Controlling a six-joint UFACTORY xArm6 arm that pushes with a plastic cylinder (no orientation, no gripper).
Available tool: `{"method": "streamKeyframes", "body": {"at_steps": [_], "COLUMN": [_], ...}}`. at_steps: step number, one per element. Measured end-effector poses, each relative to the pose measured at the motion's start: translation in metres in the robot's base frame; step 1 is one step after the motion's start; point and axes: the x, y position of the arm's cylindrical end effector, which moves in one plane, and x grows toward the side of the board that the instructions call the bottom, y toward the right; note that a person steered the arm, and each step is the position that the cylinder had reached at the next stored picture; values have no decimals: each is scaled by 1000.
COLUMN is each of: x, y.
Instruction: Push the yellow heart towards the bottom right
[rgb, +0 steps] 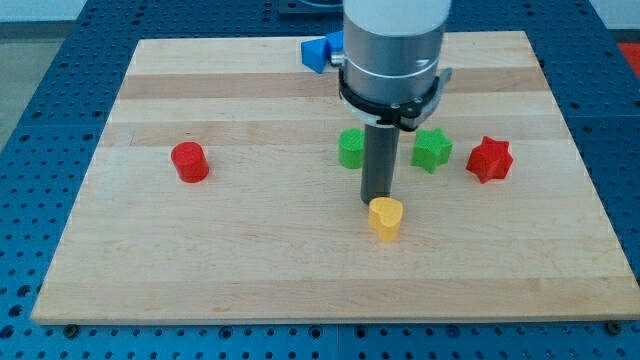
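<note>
The yellow heart (385, 218) lies on the wooden board (200, 260), a little right of the middle and toward the view's bottom. My tip (375, 201) stands just above and slightly left of the heart, touching or nearly touching its upper edge. The rod rises from there to the arm's metal head, which covers the upper middle of the board.
A red cylinder (189, 161) sits at the left. A green cylinder (351, 148), a green star (432, 149) and a red star (490, 158) lie in a row behind the rod. A blue block (318, 52) shows at the top; the arm hides things behind it.
</note>
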Motion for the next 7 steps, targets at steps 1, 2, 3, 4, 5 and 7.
{"method": "streamKeyframes", "body": {"at_steps": [1,2,3,4,5,7], "x": [1,3,13,29,31,31], "y": [-7,-21,-27,-24,6,54]}}
